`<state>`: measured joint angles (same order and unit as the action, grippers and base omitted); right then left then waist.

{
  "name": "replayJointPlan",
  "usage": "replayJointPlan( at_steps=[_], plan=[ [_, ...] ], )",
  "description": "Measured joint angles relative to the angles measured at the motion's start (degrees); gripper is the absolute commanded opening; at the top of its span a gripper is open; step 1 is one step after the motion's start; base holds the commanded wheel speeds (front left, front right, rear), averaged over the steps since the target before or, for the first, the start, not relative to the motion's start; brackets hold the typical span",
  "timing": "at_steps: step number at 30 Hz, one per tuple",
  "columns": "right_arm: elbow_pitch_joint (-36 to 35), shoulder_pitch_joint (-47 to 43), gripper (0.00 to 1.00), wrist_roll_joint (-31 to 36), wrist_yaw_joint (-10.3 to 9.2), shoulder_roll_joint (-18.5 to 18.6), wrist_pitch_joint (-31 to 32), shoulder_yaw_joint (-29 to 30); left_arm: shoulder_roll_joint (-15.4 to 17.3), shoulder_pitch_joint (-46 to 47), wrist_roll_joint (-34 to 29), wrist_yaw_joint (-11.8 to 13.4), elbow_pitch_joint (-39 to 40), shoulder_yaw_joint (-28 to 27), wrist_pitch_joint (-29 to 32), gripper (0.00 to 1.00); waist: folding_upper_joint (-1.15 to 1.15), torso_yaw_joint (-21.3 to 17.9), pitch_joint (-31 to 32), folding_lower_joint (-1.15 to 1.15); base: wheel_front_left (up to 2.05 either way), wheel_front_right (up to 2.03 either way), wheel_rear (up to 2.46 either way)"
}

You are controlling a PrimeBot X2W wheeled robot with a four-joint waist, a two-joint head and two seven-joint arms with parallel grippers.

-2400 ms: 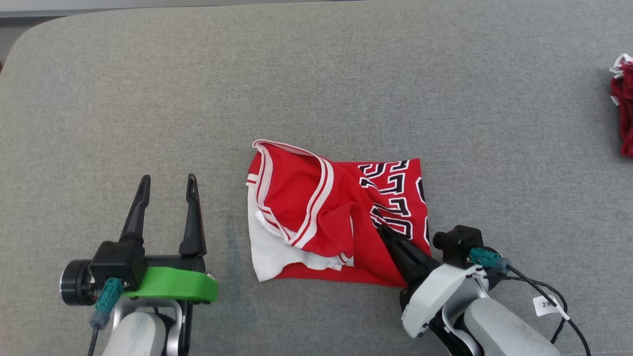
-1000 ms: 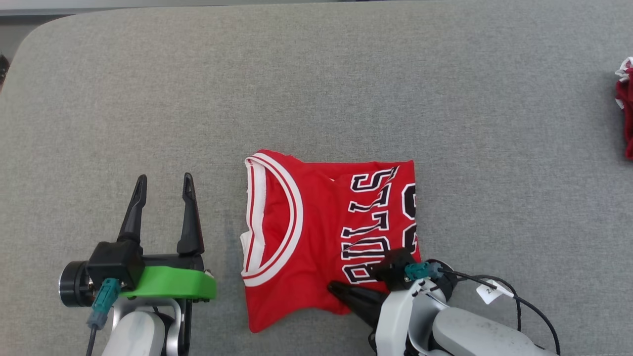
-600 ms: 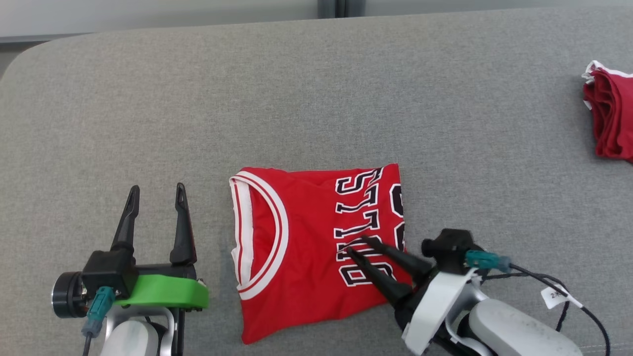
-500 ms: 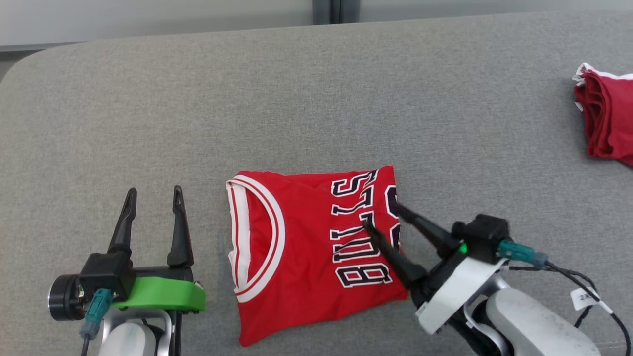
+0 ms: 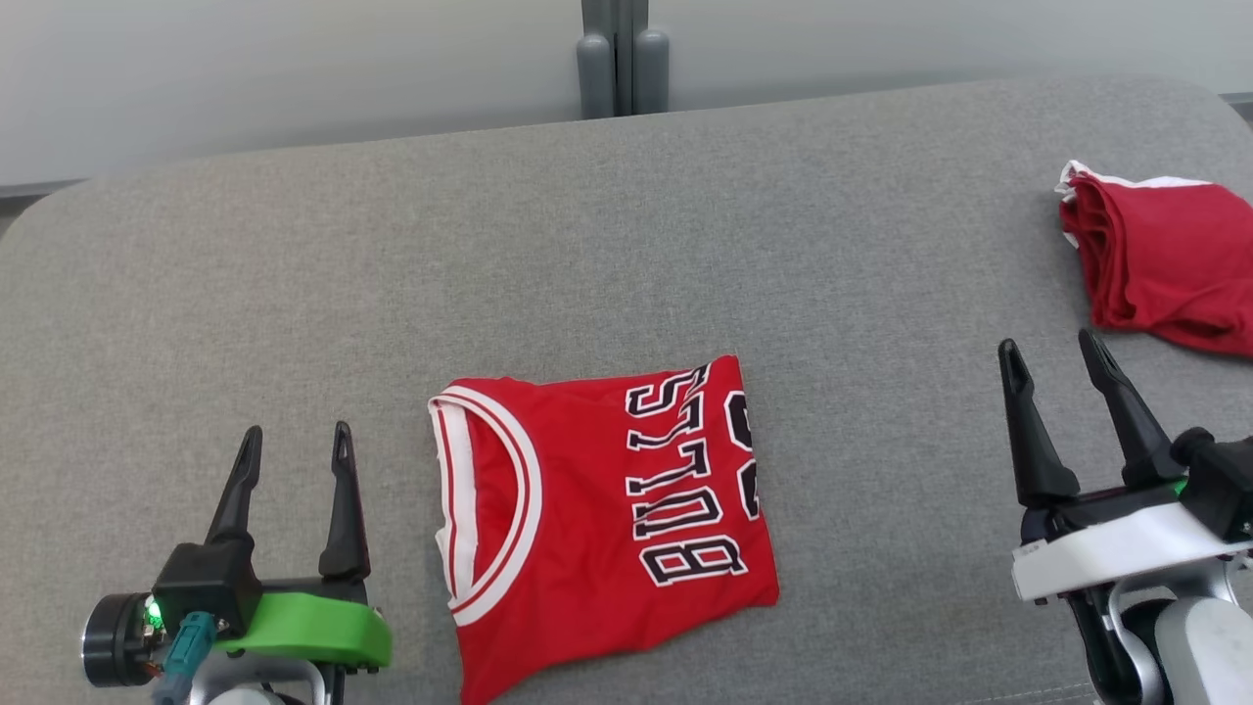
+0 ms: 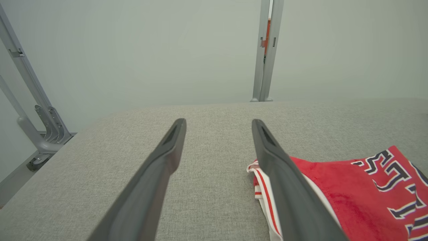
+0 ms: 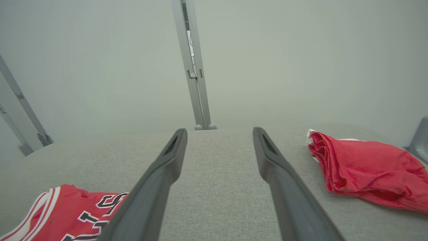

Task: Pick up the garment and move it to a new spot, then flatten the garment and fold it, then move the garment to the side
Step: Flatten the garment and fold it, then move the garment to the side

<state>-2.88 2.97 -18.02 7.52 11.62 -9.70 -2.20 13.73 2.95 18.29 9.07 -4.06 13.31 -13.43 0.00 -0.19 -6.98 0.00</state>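
Observation:
The garment (image 5: 597, 519), a red jersey with white trim and black-and-white lettering, lies folded flat on the grey padded table (image 5: 626, 245), near the front middle. My left gripper (image 5: 291, 445) stands open to the jersey's left, empty. Well to its right, my right gripper (image 5: 1052, 355) is open and empty too, clear of the cloth. In the left wrist view the jersey's collar edge (image 6: 351, 187) shows just right of my open fingers (image 6: 167, 157). The right wrist view has the jersey (image 7: 63, 214) at the lower left, beside my open fingers (image 7: 164, 174).
A second red cloth (image 5: 1165, 264) lies bunched at the table's far right, also in the right wrist view (image 7: 364, 170). A grey post (image 5: 617, 59) and pale wall stand behind the table. Metal frame parts (image 6: 36, 120) sit off the table's left corner.
My right gripper let go of the jersey, opened, and drew back to the right. The jersey now lies folded and flat. The head camera has tilted up, showing the wall.

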Motion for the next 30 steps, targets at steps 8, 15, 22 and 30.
replayJointPlan(
  at_steps=[8, 15, 22, 30],
  plan=[
    [-5.2, -6.7, 1.00, 3.6, 0.00, -2.9, 4.4, 3.7, 1.0, -3.3, 0.2, 0.0, 0.0, 0.7, 0.7, 1.00, 0.00, -0.8, 4.0, 0.00, 0.00, 0.00, 0.00],
    [-7.5, -10.1, 1.00, 4.2, 0.00, -3.7, 6.9, 3.1, 1.2, -5.5, 0.7, 0.0, -0.1, 1.2, 1.0, 1.00, 0.00, -0.6, 6.4, 0.00, 0.00, 0.00, 0.00],
    [-8.7, -10.9, 1.00, 4.4, 0.00, -3.9, 7.7, 3.0, 1.2, -5.9, 1.3, 0.0, -0.9, 1.3, 0.7, 1.00, 0.00, -0.1, 6.7, 0.00, 0.00, 0.00, 0.00],
    [-9.2, -10.9, 1.00, 4.5, 0.00, -3.9, 8.1, 3.2, 1.2, -5.8, 1.4, 0.1, -1.4, 1.4, 0.3, 1.00, 0.00, -0.1, 6.3, 0.00, 0.00, 0.00, 0.00]
  ],
)
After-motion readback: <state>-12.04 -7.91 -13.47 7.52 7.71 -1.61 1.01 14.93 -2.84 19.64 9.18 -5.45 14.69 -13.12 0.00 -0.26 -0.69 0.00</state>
